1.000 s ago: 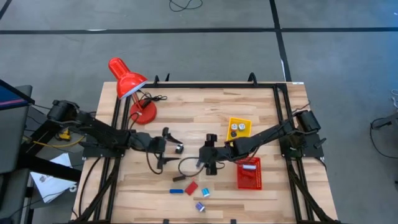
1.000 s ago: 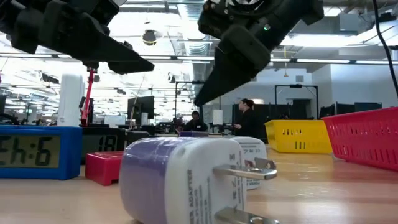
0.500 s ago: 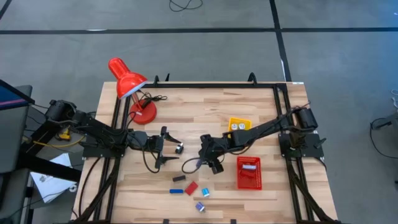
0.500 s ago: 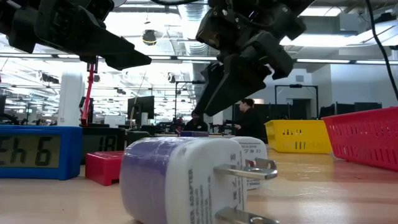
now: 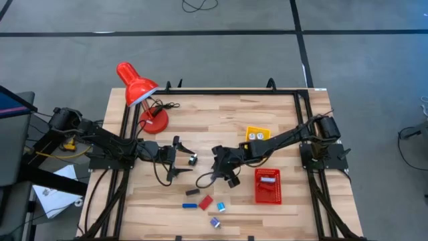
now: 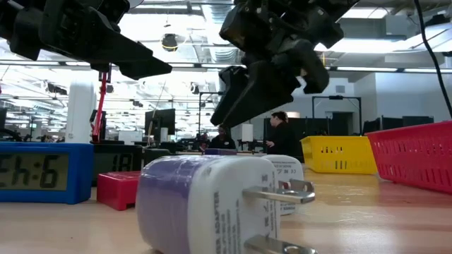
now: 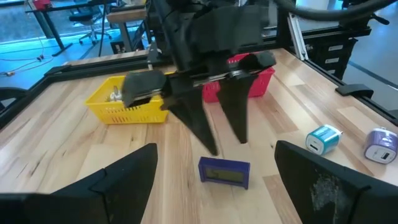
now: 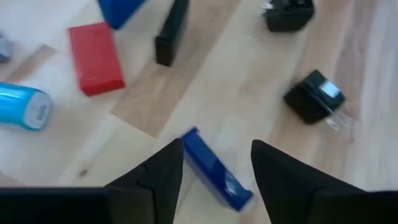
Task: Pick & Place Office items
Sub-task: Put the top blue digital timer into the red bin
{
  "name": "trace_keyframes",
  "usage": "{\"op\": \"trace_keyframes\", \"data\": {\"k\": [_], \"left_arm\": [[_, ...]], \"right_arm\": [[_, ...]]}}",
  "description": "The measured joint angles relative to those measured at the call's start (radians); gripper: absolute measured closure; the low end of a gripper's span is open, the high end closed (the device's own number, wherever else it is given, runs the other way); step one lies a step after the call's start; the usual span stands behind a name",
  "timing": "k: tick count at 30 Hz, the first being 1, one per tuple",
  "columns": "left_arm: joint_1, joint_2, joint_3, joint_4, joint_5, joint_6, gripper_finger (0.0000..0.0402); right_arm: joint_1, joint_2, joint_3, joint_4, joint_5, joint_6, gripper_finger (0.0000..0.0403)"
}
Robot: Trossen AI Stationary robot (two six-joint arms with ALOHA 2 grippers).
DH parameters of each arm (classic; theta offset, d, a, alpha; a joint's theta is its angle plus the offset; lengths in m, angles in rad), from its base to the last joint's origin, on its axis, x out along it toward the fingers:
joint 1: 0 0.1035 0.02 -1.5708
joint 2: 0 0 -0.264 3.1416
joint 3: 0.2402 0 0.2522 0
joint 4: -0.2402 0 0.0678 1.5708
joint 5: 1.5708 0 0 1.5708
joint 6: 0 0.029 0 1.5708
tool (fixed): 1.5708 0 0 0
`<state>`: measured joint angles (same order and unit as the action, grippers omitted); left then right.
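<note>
Hovering right tool [image 8: 214, 163], blue bar [image 8: 215, 168] lying diagonal

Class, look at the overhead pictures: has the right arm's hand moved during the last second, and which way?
Yes. In the high view the right hand has turned almost on the spot, no farther from the red mesh basket and no nearer the left hand.

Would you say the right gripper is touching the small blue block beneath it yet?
Apart. The left wrist view shows the right gripper, fingers spread, with bare wood between its tips and the blue block.
</note>
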<state>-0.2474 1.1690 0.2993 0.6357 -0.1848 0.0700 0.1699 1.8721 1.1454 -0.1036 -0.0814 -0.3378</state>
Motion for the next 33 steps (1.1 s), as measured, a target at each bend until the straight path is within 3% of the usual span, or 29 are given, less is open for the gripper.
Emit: {"op": "trace_keyframes", "data": {"k": [20,24,29,33], "left_arm": [[0.000,0.008,0.002,0.017,0.000,0.000,0.0083],[0.000,0.008,0.002,0.018,0.000,0.000,0.0083],[0.000,0.008,0.001,0.018,0.000,0.000,0.0083],[0.000,0.008,0.001,0.018,0.000,0.000,0.0083]], "right_arm": [[-0.021,0.098,0.007,0.023,-0.058,-0.029,0.0254],[-0.019,0.093,0.007,0.023,-0.060,-0.028,0.0289],[-0.021,0.092,0.007,0.015,-0.061,-0.021,0.0361],[-0.010,0.081,0.007,0.014,-0.052,0.051,0.0370]]}}
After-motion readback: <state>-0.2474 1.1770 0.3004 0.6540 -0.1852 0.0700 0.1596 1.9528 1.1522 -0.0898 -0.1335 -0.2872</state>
